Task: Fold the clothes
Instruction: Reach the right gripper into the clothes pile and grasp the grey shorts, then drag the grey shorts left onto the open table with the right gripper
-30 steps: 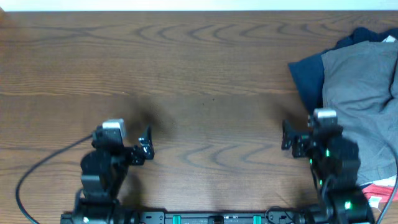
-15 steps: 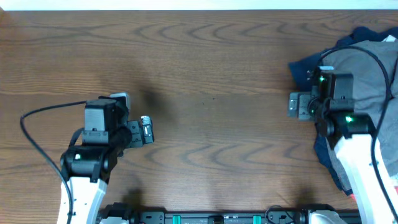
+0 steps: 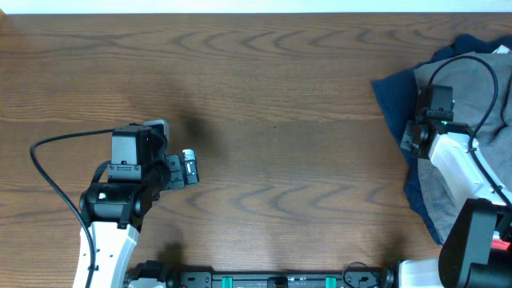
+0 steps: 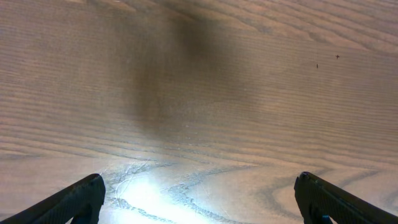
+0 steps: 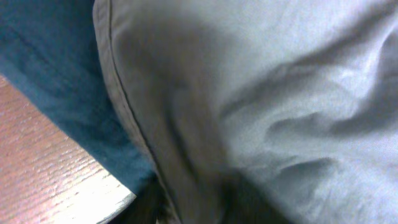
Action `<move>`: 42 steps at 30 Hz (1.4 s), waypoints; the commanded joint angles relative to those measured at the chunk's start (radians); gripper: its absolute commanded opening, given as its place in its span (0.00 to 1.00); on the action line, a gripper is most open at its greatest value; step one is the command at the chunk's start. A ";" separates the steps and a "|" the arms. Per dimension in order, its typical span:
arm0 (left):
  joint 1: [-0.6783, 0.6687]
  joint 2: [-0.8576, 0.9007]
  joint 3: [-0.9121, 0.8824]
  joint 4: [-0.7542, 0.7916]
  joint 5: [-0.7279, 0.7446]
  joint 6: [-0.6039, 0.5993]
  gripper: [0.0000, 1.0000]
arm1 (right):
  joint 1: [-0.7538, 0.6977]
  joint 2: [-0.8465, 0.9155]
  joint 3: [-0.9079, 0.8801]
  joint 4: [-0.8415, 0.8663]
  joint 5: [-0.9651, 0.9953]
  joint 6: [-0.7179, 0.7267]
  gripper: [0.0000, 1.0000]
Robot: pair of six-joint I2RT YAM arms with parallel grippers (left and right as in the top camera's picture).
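The clothes lie in a pile at the table's right edge. Grey shorts (image 3: 472,88) lie on top of a navy blue garment (image 3: 394,96). My right gripper (image 3: 415,134) is down on the pile's left edge. In the right wrist view the grey shorts (image 5: 280,93) fill most of the frame, with their stitched hem over the navy garment (image 5: 56,68). The right gripper (image 5: 196,208) is closing on the hem fold, its dark fingers (image 5: 146,202) blurred. My left gripper (image 3: 190,168) hangs open over bare wood, and the left wrist view shows the left gripper (image 4: 199,199) with nothing between its fingers.
The wooden table (image 3: 264,96) stretches between the arms. The left arm's black cable (image 3: 48,156) loops off to the left. A small red and white item (image 3: 503,240) shows at the right edge by the right arm's base. The table's far edge runs along the top.
My right arm has reached right onto the pile, and its jaws are closing from wide open onto the grey hem. The left arm has barely moved and stays open.
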 commanded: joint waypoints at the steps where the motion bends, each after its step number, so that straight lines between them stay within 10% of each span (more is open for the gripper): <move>1: 0.004 0.000 0.022 -0.003 0.013 -0.002 0.98 | -0.004 -0.005 0.013 0.002 0.021 0.034 0.02; 10: 0.004 0.000 0.022 -0.001 0.013 -0.002 0.98 | -0.004 -0.185 0.140 -0.077 0.006 0.022 0.01; 25: 0.004 0.000 0.022 0.011 0.013 -0.003 0.98 | 0.199 -0.297 0.274 -0.300 -0.822 -0.151 0.02; 39: 0.004 0.000 0.022 0.015 0.016 -0.005 0.98 | 0.651 -0.062 0.240 0.025 -0.713 0.037 0.01; 42: 0.004 0.000 0.022 0.014 0.018 -0.005 0.98 | 0.663 -0.058 0.240 -0.013 -0.494 0.155 0.22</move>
